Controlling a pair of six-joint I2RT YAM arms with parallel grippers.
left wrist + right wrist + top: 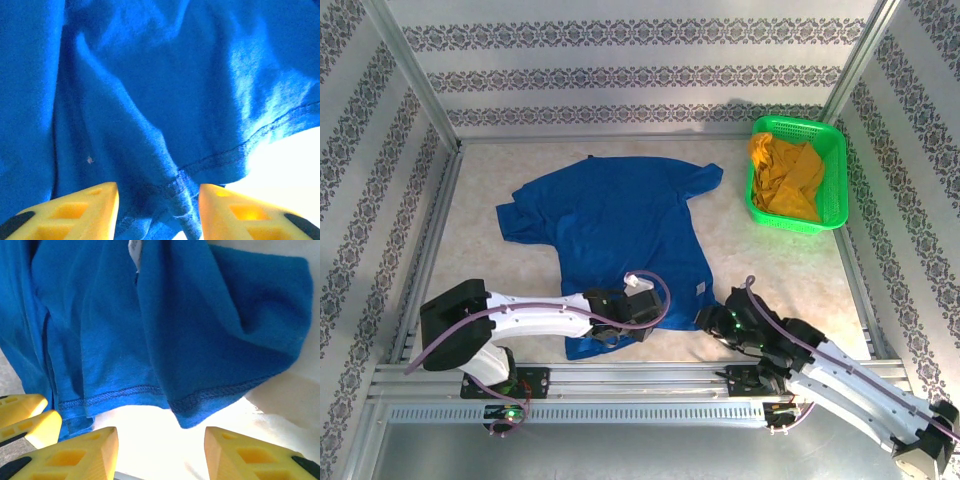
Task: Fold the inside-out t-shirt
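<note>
From above, the left gripper [612, 328] has its fingertips tucked under its own wrist, which also covers part of the near hem of the t-shirt [610, 225]. The right gripper [712, 320] hides its fingertips beneath its dark wrist at the shirt's near right corner. The right arm [865, 385] is clipped by the lower right corner. A white tag [700, 288] near the right hem is too small to read. In the green basket [832, 140] the mustard-yellow garment [785, 175] lies crumpled, its kind untellable. In both wrist views the yellow fingers [85, 210] [75, 452] run off the bottom edge, and the table [295, 160] [145, 435] beyond the hem is bleached white.
</note>
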